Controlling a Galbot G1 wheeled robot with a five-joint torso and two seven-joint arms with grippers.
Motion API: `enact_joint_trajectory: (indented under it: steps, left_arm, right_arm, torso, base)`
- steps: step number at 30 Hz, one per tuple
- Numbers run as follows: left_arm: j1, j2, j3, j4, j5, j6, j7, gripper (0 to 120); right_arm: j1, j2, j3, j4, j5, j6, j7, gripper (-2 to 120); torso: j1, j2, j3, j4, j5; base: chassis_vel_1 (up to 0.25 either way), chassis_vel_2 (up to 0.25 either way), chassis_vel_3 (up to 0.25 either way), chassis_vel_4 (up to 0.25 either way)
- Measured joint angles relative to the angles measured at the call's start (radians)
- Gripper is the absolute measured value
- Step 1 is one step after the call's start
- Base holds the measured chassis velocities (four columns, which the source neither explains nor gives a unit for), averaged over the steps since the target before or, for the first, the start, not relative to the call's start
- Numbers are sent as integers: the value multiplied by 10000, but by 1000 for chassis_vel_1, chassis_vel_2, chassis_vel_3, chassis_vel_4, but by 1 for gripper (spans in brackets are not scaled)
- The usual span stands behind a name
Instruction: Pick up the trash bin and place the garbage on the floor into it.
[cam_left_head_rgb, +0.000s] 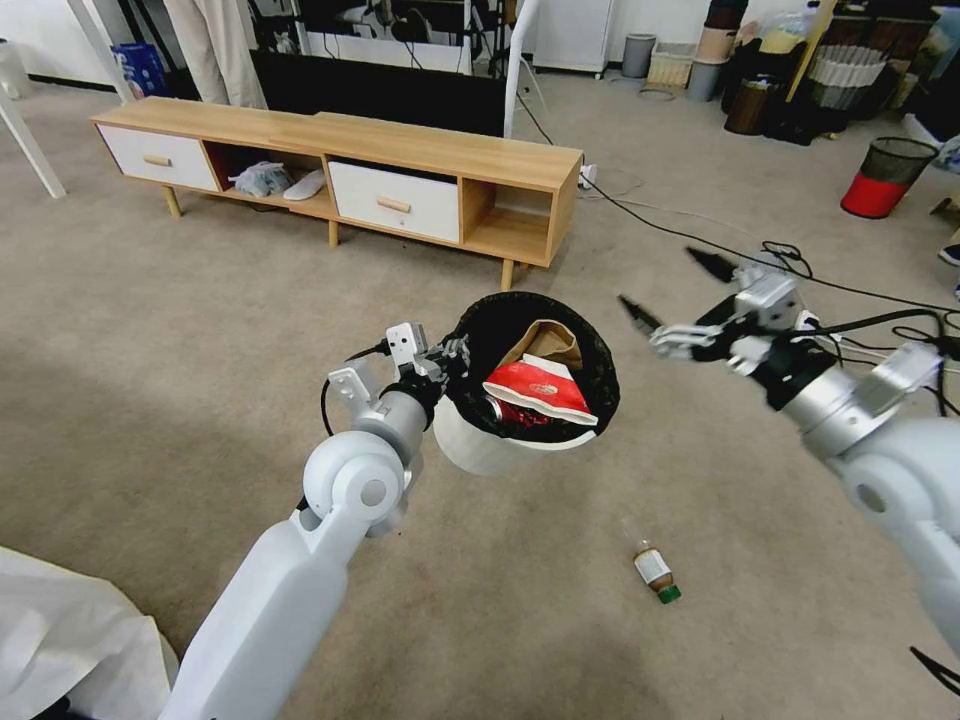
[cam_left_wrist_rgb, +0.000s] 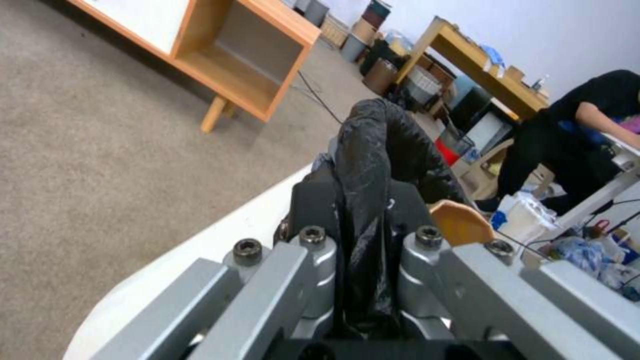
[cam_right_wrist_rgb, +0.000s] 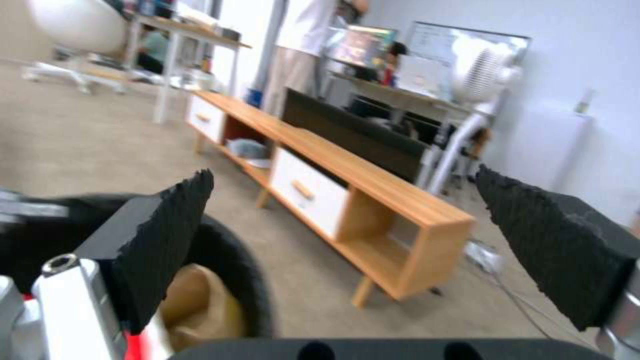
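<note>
Left gripper (cam_left_head_rgb: 452, 357) clamps the trash bin (cam_left_head_rgb: 480, 450) rim, held off the carpet. Inside: brown paper bag (cam_left_head_rgb: 548, 343), red packet (cam_left_head_rgb: 540, 388). Right gripper (cam_left_head_rgb: 672, 292) wide open beside it. Small brown bottle (cam_left_head_rgb: 655, 572) on the floor.

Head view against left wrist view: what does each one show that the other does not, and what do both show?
Head view alone: the small brown bottle lying on the carpet, the red packet inside the trash bin, and the open, empty right pincer beside the bin. Left wrist view alone: the left pincer closed on the black bag at the rim. Both: the bin, the brown paper bag and the wooden cabinet.
</note>
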Motion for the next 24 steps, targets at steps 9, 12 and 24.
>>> enact_joint_trajectory:
  steps: [9,12,24]
  left_arm:
    - [131,190,-297,-206,-96,-17,-17,7]
    - [185,225,-365,-286,-122,-19,-38,7]
    - [280,362,-443,-464,-218,-19,-88,7]
  right_arm:
    - [-924,68,702,-633,-397,165,-19,100]
    - [-1187,193,597,-988,-760,310,-66,100]
    - [-1734,839,-417,-2530,-1914,708,-360,100]
  torso:
    - [0,0,0,0,-1]
    - [-1,0,0,1,-2]
    - [-1,0,-1,0,-3]
  base:
    - [0,0,0,0]
    - [0,0,0,0]
    - [0,0,0,0]
